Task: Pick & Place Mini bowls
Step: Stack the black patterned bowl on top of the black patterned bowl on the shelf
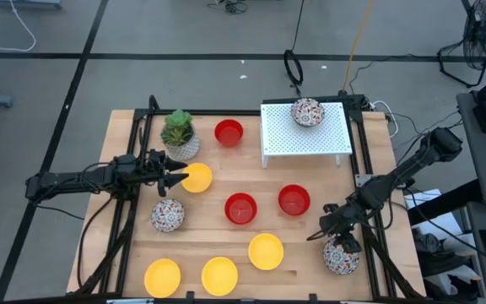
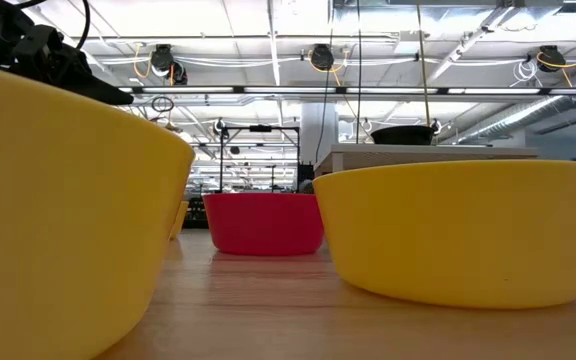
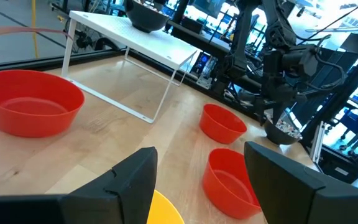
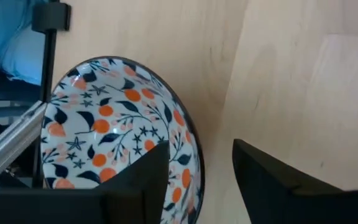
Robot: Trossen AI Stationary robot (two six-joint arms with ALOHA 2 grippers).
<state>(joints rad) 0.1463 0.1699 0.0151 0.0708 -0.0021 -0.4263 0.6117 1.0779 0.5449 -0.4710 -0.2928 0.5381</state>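
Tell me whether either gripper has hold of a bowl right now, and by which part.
Nothing is held. The right gripper straddles the rim of the patterned bowl, fingers not yet clamped. The left gripper is open above the yellow bowl.

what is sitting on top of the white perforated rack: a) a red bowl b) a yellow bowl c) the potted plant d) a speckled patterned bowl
d: in the high view a speckled patterned bowl sits on the white perforated rack; the potted plant stands on the table beside the rack.
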